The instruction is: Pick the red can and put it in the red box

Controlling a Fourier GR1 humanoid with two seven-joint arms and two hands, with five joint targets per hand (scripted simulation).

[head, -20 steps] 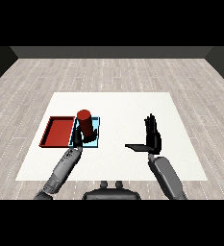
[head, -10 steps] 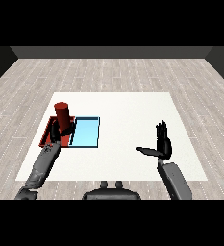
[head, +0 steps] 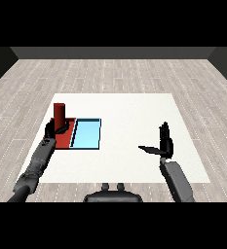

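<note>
The red can (head: 60,113) stands upright over the red tray (head: 65,138), its long axis vertical, top end up. The left hand (head: 55,128) has its fingers curled round the can's lower part. Just beside the red tray on the white table (head: 129,107) lies the light blue tray (head: 87,134). Well apart, the right hand (head: 164,142) hangs above the table, fingers straight and released, thumb out sideways.
</note>
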